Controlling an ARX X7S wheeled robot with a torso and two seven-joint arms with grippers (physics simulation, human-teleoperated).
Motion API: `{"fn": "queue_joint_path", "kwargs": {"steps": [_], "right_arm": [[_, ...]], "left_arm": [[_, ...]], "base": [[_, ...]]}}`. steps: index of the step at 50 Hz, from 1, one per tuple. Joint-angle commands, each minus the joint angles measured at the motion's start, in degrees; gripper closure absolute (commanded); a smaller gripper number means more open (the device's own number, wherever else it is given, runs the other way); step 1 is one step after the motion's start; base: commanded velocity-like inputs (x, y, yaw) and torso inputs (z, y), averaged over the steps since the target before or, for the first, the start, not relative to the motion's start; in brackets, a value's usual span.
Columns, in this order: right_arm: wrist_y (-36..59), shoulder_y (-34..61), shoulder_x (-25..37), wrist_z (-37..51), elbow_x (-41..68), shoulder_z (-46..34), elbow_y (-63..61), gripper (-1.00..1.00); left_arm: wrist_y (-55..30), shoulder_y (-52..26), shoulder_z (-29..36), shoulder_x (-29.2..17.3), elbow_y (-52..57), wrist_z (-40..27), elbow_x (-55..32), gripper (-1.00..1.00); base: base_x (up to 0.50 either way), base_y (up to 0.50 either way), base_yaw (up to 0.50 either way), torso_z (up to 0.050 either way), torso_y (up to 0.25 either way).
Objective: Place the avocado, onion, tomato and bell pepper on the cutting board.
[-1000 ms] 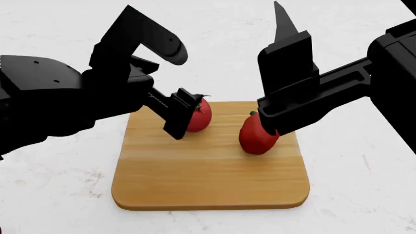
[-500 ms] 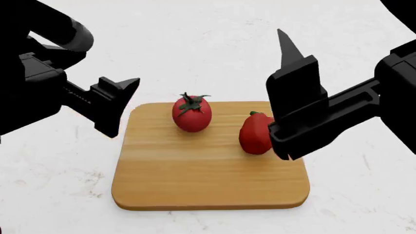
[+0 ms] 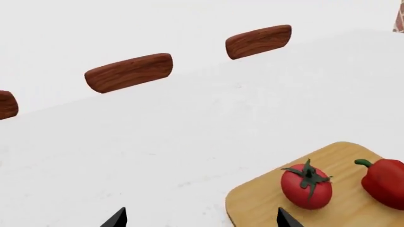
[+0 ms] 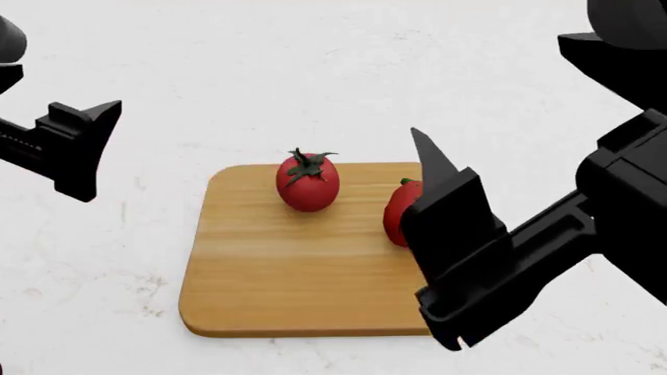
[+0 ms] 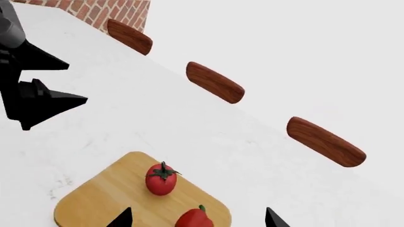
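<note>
The cutting board point(image 4: 312, 273) lies on the white counter. The tomato point(image 4: 308, 181) stands on its far part and the bell pepper point(image 4: 399, 205) on its right part, half hidden by my right gripper point(image 4: 454, 234). That gripper is open and empty, above the board's near right corner. My left gripper point(image 4: 78, 148) is open and empty, off the board's left side. The left wrist view shows the left gripper point(image 3: 200, 222), board point(image 3: 265, 203), tomato point(image 3: 306, 185) and pepper point(image 3: 385, 182). The right wrist view shows the right gripper point(image 5: 197, 221), board point(image 5: 101, 198), tomato point(image 5: 161, 178) and pepper point(image 5: 194, 218). The avocado and onion are out of view.
Brown wooden chair backs point(image 3: 129, 72) point(image 5: 215, 81) stand beyond the counter's far edge. A brick wall point(image 5: 107, 9) is at one end. My left arm point(image 5: 38, 97) shows in the right wrist view, beside the board.
My left gripper has drawn away to the left from the tomato, which stays on the board. My right gripper has moved nearer and lower, away from the pepper.
</note>
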Motion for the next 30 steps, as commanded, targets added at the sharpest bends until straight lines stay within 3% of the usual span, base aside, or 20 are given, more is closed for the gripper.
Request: {"fn": "queue_joint_path", "kwargs": {"steps": [1, 17, 30], "right_arm": [[2.9, 5.1, 0.0, 0.7, 7.2, -3.4, 1.2, -1.00], [5.0, 7.0, -1.6, -0.5, 12.0, -6.7, 0.7, -1.00], [1.3, 4.1, -1.4, -2.3, 15.7, -7.2, -0.2, -1.00]], "left_arm": [[-0.8, -0.6, -0.4, -2.7, -0.5, -1.1, -0.1, -1.00], [0.4, 0.7, -0.5, -2.7, -1.5, -0.9, 0.6, -1.00], [-0.1, 0.6, -0.1, -1.4, -2.2, -0.7, 1.9, -1.00]], "base": [[0.00, 0.00, 0.00, 0.000, 0.000], [0.00, 0.00, 0.00, 0.000, 0.000], [0.00, 0.00, 0.00, 0.000, 0.000]]}}
